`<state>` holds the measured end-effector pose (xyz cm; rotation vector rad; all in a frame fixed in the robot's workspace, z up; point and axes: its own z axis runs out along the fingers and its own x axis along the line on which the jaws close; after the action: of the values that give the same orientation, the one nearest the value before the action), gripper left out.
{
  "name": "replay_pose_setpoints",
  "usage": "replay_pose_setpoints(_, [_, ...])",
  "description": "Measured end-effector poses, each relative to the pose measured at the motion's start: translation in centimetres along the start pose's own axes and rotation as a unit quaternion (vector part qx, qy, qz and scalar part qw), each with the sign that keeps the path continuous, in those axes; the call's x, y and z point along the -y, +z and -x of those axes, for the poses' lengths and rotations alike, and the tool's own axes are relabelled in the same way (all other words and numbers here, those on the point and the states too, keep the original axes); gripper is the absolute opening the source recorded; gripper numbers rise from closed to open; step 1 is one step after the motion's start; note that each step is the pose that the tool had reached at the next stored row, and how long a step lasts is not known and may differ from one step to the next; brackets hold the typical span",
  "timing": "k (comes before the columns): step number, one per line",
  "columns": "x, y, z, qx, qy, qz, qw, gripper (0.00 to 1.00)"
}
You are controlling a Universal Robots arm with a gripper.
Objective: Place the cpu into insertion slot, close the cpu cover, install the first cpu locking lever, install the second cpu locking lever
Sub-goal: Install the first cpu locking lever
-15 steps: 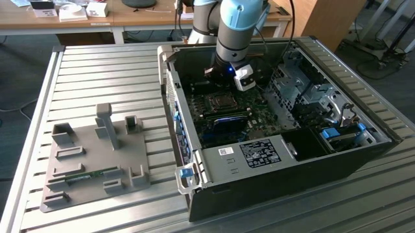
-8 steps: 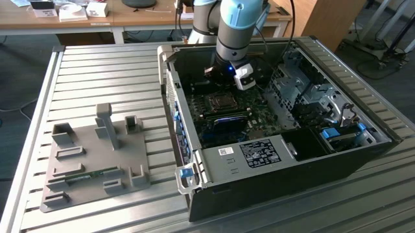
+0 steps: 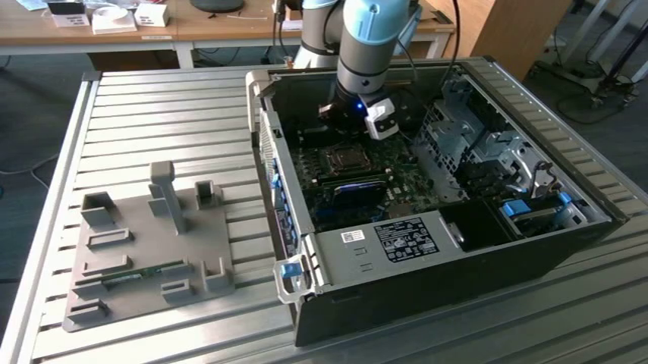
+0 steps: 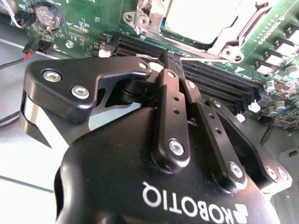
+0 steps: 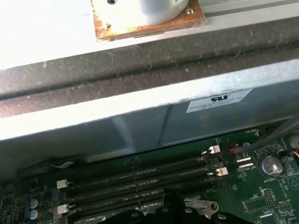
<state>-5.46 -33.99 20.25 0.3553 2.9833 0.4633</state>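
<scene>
gripper (image 4: 170, 60) closed fingertip to fingertip (anything pinched: cannot tell) | cpu (image 4: 201, 18) seated under lowered cpu cover (image 4: 245, 29) | lies just beyond the tips, across the memory slots (image 4: 224, 81)

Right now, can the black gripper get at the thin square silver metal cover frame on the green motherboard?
Probably yes. The gripper hangs inside the open black computer case, close beside the cpu cover, by the black memory slots, and nothing stands between them in the second wrist view.
</scene>
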Motion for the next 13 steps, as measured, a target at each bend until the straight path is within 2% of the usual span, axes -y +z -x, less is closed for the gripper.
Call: replay_pose_setpoints(13, [-0.31,0.09,-0.08,0.0,0.0,-0.0001,1.0,0.11])
